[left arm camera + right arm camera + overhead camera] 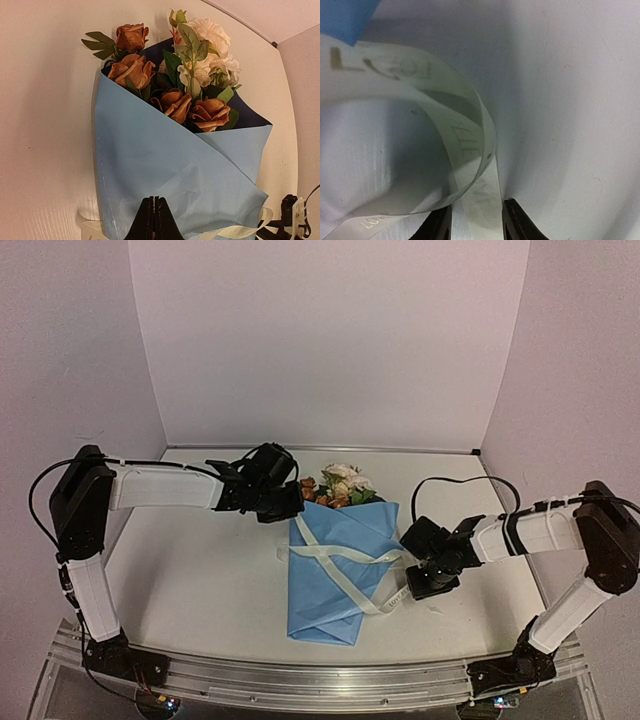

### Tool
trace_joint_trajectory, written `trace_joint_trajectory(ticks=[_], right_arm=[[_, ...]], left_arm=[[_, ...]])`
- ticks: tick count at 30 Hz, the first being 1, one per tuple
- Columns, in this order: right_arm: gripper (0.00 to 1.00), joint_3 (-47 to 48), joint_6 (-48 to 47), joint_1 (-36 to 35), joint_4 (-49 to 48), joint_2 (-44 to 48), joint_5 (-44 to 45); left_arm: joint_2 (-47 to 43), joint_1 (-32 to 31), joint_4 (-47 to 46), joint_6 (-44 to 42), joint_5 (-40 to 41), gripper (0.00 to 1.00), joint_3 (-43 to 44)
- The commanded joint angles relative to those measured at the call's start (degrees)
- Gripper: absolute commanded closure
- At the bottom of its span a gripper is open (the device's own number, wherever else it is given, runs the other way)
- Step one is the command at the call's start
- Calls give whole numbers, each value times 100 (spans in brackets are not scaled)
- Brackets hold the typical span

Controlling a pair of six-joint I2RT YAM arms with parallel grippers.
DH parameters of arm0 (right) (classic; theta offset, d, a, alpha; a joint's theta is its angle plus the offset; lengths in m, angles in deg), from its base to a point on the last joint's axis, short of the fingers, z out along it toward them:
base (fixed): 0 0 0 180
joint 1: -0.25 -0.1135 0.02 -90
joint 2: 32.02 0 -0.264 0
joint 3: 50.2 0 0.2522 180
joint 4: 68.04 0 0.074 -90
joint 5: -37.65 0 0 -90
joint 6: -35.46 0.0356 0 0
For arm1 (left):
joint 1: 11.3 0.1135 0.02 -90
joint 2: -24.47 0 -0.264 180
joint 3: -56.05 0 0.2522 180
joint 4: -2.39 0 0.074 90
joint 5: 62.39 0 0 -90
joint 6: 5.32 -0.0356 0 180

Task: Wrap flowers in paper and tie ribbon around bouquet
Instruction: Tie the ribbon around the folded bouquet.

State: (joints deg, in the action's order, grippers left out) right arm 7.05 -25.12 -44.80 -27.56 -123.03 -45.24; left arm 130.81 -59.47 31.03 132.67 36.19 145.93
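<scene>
Top external view: we are seeing the bouquet [340, 565] lying on the table [200, 580], with its flowers [338, 485] toward the far wall.
Ribbon [335, 552]: it is crossing loosely over the blue paper [325, 605].
Left gripper [154, 220]: its jaws are pressing together at the paper's upper left edge.
Right gripper [477, 225]: its jaws are standing apart, and a ribbon loop is passing between them.

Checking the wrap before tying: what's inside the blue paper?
Cream and rust flowers poke out at the top of the paper. Their stems cannot be seen, covered by the folded sheet.
</scene>
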Motion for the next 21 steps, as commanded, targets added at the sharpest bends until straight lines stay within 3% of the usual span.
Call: trace_joint_trajectory(ticks=[1,3,5,10,21], right_arm=[[83,-710,785,2,-181,-531,-141],[96,-884,948,1,-173,-459,78],[100,-1010,1065,4,-43,-295,331],[100,-1131,1231,65,519,257,847],[100,-1238,1226,449,1090,892,721]], left_arm=[[-292,112,-117,-20,-58,100,200],[-306,149,-110,-48,-62,100,219],[-342,206,-98,-68,-54,100,225],[-472,442,-88,-47,-76,100,199],[-931,1074,-24,-95,-23,100,-89]])
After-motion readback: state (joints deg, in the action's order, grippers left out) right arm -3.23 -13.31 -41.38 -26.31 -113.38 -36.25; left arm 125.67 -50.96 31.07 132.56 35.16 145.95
